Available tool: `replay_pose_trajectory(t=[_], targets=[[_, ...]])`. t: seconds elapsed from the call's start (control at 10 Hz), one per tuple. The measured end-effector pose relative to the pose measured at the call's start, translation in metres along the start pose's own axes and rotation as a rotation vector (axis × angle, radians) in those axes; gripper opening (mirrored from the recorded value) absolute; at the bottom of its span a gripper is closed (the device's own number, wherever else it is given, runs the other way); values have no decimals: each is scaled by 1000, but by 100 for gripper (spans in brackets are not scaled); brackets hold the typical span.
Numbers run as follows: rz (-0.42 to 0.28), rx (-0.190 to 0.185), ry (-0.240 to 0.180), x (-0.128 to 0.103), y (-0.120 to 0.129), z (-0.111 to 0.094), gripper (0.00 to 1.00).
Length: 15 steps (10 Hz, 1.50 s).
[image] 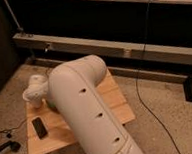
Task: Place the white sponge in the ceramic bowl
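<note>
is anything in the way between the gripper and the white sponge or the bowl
Cannot say. The arm itself fills the middle of the view and covers most of the wooden table; the white sponge doesn't show, and only part of the ceramic bowl does. The gripper end hangs over the table's left part, behind the black phone.
</note>
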Motion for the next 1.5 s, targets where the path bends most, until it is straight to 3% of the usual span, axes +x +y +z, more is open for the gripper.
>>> replay_pose_trajectory(t=[0.2,0.5,0.8,0.9,1.0,1.1,1.5], targets=[[-9,1,-70,-17,6,-11,80],[-23,17,-109,-19,6,-21,80],[-22,52,-120,-12,-1,-25,80],[-17,60,-146,-17,-3,-33,80],[-10,66,-171,-21,-4,-44,80],[12,74,-230,-29,-12,-71,80],[47,100,-308,-25,-33,-128,80]])
